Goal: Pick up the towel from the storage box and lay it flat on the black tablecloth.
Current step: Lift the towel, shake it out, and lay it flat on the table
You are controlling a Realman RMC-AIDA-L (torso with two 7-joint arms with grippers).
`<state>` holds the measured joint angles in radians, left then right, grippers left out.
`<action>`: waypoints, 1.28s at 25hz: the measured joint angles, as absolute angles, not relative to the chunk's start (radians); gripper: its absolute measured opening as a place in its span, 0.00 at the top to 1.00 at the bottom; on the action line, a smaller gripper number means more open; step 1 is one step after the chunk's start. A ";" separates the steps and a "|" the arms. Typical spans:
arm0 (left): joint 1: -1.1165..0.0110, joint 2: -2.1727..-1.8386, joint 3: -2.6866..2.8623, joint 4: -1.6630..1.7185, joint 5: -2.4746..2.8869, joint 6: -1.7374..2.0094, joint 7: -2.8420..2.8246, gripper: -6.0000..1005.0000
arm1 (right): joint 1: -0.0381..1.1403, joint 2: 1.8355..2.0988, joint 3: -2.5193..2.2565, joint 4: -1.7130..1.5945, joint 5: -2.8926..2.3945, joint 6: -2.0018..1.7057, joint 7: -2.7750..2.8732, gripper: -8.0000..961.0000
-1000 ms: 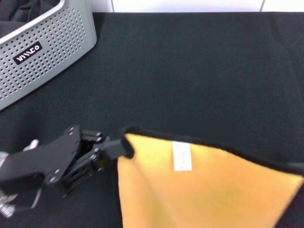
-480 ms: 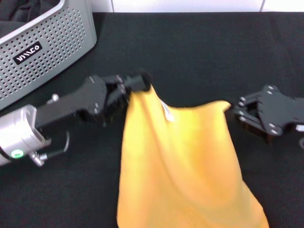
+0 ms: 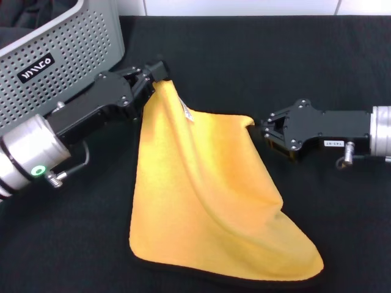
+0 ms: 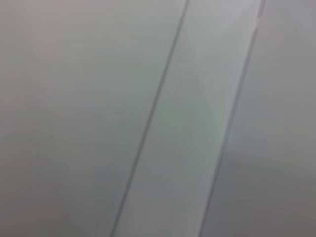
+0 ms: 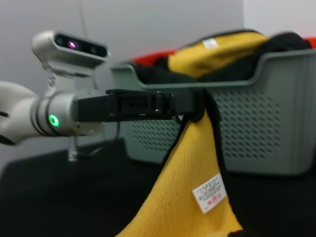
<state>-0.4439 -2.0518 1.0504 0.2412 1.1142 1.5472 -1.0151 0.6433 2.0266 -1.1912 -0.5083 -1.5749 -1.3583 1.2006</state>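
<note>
Fleecy yellow towel point(image 3: 208, 195), matte woven black tablecloth point(image 3: 256, 67), perforated grey plastic storage box point(image 3: 67, 67)

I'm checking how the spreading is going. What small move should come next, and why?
Probably draw the two grippers apart. The left gripper and right gripper each pinch a top corner of the towel, which sags in folds between them while its lower edge already rests on the black tablecloth.

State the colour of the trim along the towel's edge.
Black trim on the yellow-orange towel, clearest in the head view along its near edge.
</note>
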 joint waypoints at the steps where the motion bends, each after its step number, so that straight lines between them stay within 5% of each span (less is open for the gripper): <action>1: -0.447 -2.056 1.052 0.241 1.115 1.519 -1.014 0.99 | 0.647 2.027 -1.198 -0.506 -1.573 -1.332 1.203 0.93; 8: -0.472 -2.089 1.049 0.241 1.110 1.342 -0.937 0.99 | 0.652 2.027 -1.203 -0.501 -1.568 -1.173 1.208 0.92; 32: -0.432 -2.091 1.046 0.231 0.992 1.258 -0.779 0.99 | 0.663 2.027 -1.508 -0.638 -1.550 -0.790 1.475 0.91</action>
